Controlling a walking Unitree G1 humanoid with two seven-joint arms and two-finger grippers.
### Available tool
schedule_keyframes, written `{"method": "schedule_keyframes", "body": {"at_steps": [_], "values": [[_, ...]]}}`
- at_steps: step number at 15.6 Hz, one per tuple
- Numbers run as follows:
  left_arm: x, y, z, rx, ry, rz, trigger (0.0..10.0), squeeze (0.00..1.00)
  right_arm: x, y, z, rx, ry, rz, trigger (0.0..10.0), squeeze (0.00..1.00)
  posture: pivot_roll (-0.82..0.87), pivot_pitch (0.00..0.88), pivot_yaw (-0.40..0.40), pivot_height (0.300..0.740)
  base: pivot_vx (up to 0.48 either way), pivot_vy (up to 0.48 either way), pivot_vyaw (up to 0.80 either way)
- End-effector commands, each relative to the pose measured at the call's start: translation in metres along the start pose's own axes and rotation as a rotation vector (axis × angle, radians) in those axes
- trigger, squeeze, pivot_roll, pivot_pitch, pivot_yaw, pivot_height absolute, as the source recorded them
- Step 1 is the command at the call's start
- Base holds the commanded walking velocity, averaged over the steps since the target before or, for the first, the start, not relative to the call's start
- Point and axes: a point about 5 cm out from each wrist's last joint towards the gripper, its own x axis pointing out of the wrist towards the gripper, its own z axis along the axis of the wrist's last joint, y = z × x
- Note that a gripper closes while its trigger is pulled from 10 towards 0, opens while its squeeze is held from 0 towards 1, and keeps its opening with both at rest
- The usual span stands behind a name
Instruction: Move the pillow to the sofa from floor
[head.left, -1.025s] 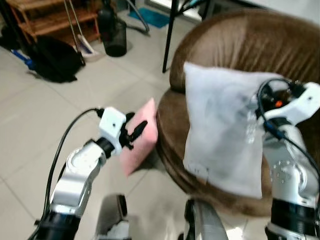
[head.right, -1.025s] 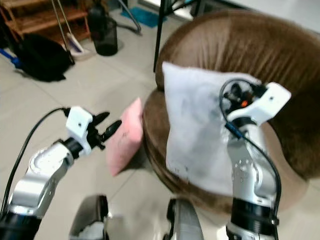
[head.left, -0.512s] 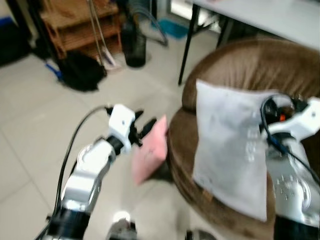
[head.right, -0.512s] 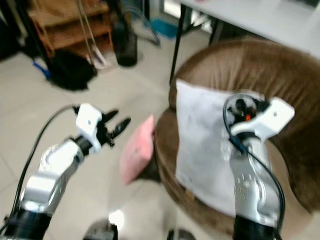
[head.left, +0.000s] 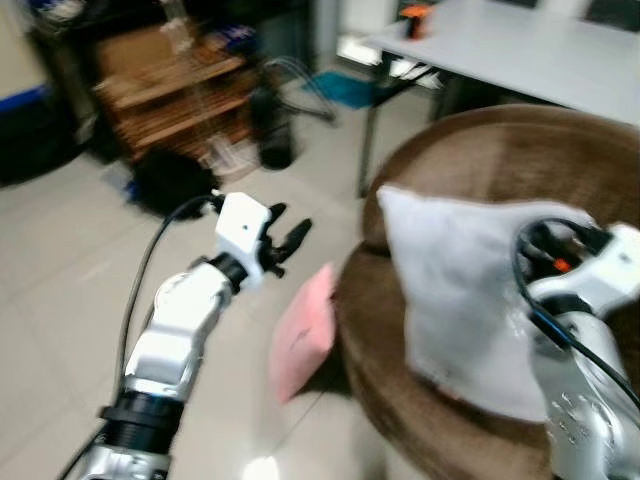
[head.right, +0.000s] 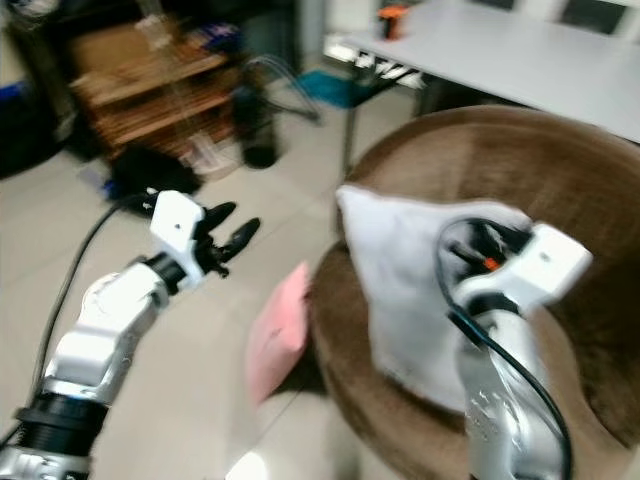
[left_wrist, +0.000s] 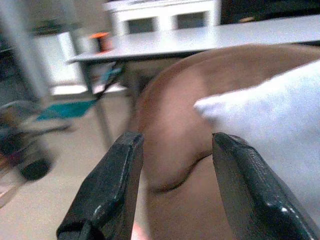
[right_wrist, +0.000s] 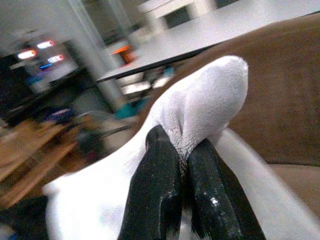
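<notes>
Right gripper (right_wrist: 180, 165) is clenched on a pinched corner of the white pillow (head.left: 470, 290), which hangs over the seat of the brown sofa (head.left: 520, 160), lower edge hanging free above the cushion. Left gripper (head.left: 285, 240) is spread w/ nothing in it, raised beside the sofa. Risk: if let go too near the front edge, the limp pillow prob. slides off; soft fabric could also slip from the pinch. Sofa is round, plush, suede-like. A pink pillow (head.left: 305, 340) leans on the floor vs. sofa base.
</notes>
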Motion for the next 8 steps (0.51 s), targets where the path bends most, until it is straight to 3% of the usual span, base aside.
{"method": "schedule_keyframes", "body": {"at_steps": [1, 5, 8], "values": [[-0.0047, 0.0058, -0.0013, 0.005, 0.013, 0.009, 10.0, 0.0, -0.0006, 0.0135, 0.0127, 0.015, -0.069, 0.045, 10.0, 0.0, 0.0, 0.01, 0.021, 0.74, 0.368, 0.0, -0.8], [-0.0021, 0.0087, 0.0004, 0.009, 0.004, 0.005, 10.0, 0.0, 0.0018, 0.0204, 0.0135, 0.02, -0.074, 0.062, 10.0, 0.0, 0.01, 0.007, 0.018, 0.74, 0.367, 0.0, -0.8], [-0.0044, 0.0071, -0.0019, 0.02, 0.012, -0.014, 10.0, 0.0, 0.0018, 0.0135, 0.0145, 0.013, -0.075, 0.048, 10.0, 0.0, 0.01, 0.013, 0.014, 0.74, 0.369, 0.0, -0.8]]}}
